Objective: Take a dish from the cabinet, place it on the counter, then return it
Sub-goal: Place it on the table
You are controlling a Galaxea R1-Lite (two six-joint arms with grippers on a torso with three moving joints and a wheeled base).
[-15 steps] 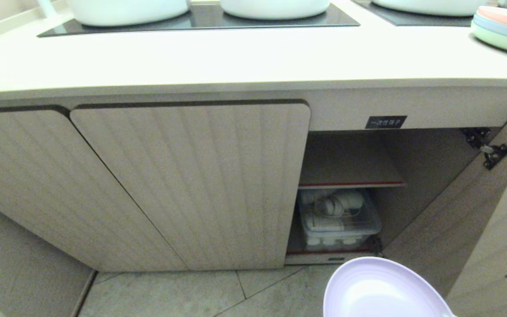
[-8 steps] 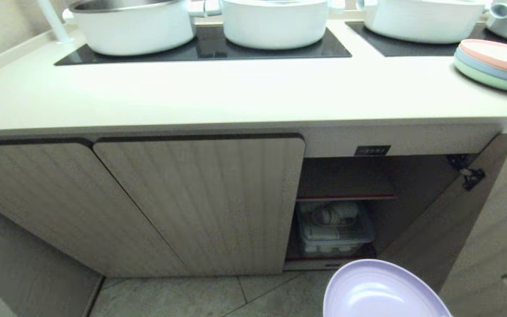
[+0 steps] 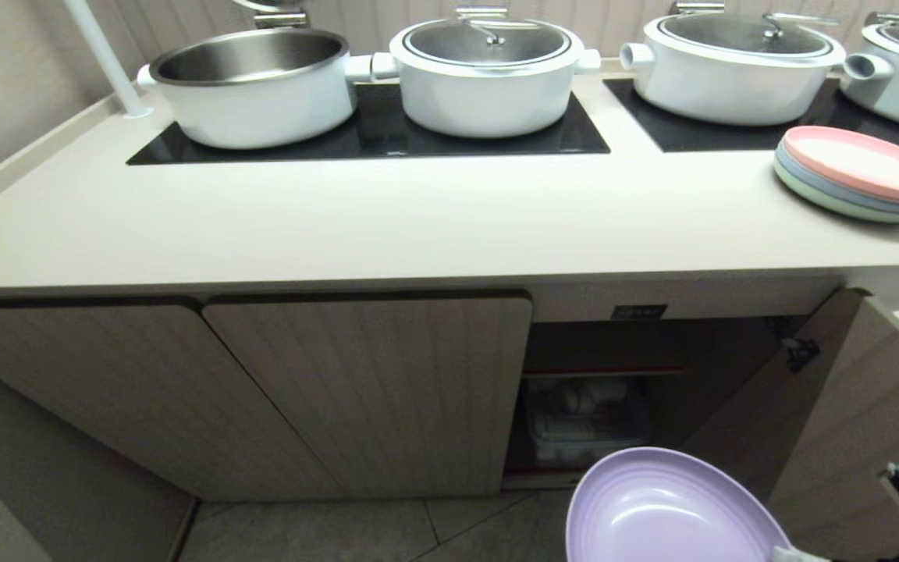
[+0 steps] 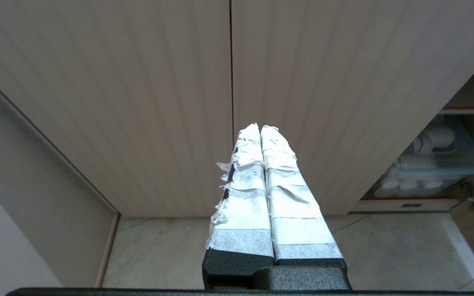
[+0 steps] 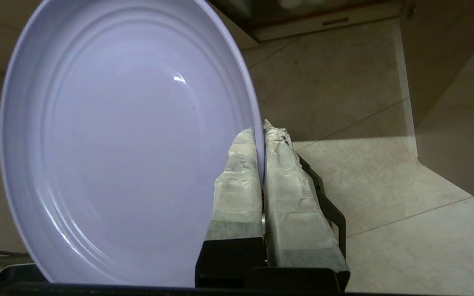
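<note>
The lavender dish (image 3: 664,511) hangs low at the bottom right of the head view, in front of the open cabinet (image 3: 613,390) and above the floor. My right gripper (image 5: 260,131) is shut on the dish (image 5: 117,135), its taped fingers pinching the rim. The beige counter (image 3: 387,218) with black cooktop panels runs across the upper part of the head view, well above the dish. My left gripper (image 4: 260,128) is shut with nothing in it, pointing at the closed ribbed doors.
Several white pots (image 3: 488,74) stand on the cooktops. A pink-topped plate stack (image 3: 859,172) rests at the counter's right end. The cabinet door (image 3: 847,437) is swung open to the right. A clear bin (image 3: 586,425) of white items fills the lower shelf.
The whole head view has shifted: the camera rose, so the counter top and pots now show fully and the cabinet sits lower. The dish stays in the right gripper's hold.
</note>
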